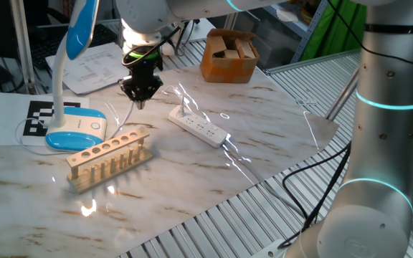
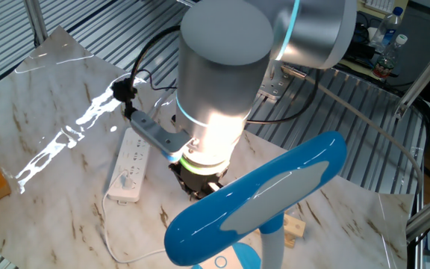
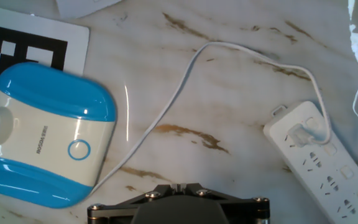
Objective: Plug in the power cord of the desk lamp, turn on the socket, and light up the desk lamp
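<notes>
The gripper (image 1: 142,100) hangs above the marble table (image 1: 264,136), its tips pointing down over the bare patch between the lamp (image 1: 75,107) and the socket (image 1: 198,127). The jaws are closed: in the hand view only the dark base of the hand shows at 6 o'clock, but in one fixed view the fingers come together at the tips; nothing is seen held. In the hand view the lamp's base (image 3: 45,134) sits at 9 o'clock, partly on a sheet printed with a black-and-white marker (image 3: 23,43), and the socket (image 3: 322,158) lies at 3 to 4 o'clock. The cord (image 3: 179,93) runs from under the base's lower edge, arcs up through 12 o'clock and drops to the socket, where its plug (image 3: 304,132) sits in the end outlet. In one fixed view a wooden rack (image 1: 108,158) stands at 7 o'clock from the gripper, just in front of the lamp base, and a cardboard box (image 1: 229,56) sits at 2 o'clock at the far edge. The lamp's head (image 2: 256,202) fills the foreground of the other fixed view.
</notes>
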### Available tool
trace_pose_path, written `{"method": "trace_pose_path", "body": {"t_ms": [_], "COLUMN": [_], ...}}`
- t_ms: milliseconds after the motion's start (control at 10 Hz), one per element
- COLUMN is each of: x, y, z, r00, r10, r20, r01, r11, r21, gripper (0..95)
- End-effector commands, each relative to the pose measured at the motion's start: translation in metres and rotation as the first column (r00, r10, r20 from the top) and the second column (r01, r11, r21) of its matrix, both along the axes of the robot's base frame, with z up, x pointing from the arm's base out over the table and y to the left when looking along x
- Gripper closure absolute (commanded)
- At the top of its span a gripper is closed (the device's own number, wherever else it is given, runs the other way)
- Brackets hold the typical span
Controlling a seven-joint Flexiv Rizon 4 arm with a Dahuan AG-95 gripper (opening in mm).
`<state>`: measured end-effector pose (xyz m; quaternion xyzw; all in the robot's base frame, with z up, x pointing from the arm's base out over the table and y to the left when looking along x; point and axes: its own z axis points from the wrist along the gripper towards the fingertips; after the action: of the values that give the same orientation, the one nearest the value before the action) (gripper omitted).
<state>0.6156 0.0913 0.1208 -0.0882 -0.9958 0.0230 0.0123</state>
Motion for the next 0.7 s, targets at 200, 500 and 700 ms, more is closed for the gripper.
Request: {"method": "trace_pose_path", "body": {"t_ms": [200,500,700], "x": [0.002,0.002,-0.018], "y": [0.0,0.0,-0.028], "z": [0.0,0.0,0.01], "r00": [0.996,0.998,1.0], "r10": [-0.084,-0.067,-0.012], "r20": [-0.003,-0.003,-0.009], "r01": [0.084,0.067,0.012], "r11": [0.996,0.998,1.0], "r21": [0.002,-0.017,-0.007], "gripper": [95.0,95.0,95.0]}}
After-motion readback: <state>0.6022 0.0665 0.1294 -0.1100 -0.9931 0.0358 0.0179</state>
